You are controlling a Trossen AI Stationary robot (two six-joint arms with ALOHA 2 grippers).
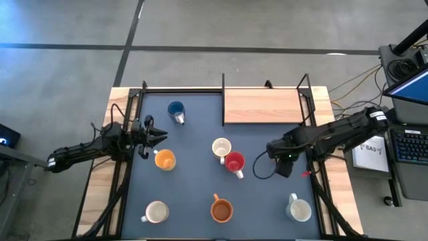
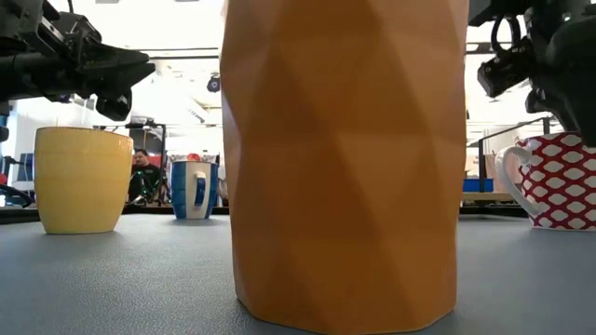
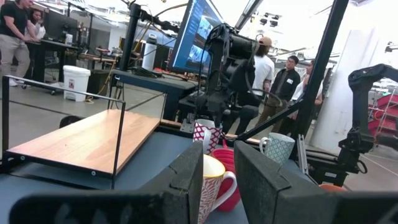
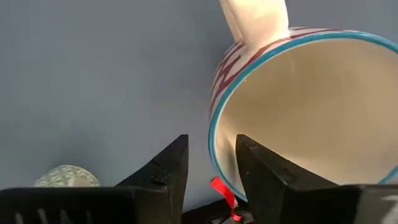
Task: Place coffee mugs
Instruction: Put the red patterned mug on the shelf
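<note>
While the white mug with the red lattice pattern and teal rim (image 4: pixel 298 112) stands on the table (image 1: pixel 194 187) close to its right edge, about midway along it, we judge the step in hand to be the pick-up of this mug. The right gripper (image 1: pixel 281 161) hangs directly over it and hides it from above. Seen from the wrist, its fingers are apart and look to straddle the rim, one outside the wall and one over the hollow, with a gap showing on the outer side, so we read the gripper as open and not yet gripping. The next move, as we see it, calls for closing squarely on the wall away from the handle, then lifting straight up so the mug does not tip. We take the wooden shelf (image 1: pixel 264 106) at the far right corner as the likely place to set it, though nothing shows that for certain. Just beside, toward the middle of the table, a red mug (image 1: pixel 235 162) and a cream mug (image 1: pixel 221 147) touch or nearly touch, and the lift should keep clear of them. Along the near edge stand a white mug (image 1: pixel 299 209), an orange-brown mug (image 1: pixel 221 211) and another white mug (image 1: pixel 156 212). On the left side, the left gripper (image 1: pixel 159 137) waits open and empty above a yellow mug (image 1: pixel 164 159), with a blue mug (image 1: pixel 176 110) nearer the far edge.
</note>
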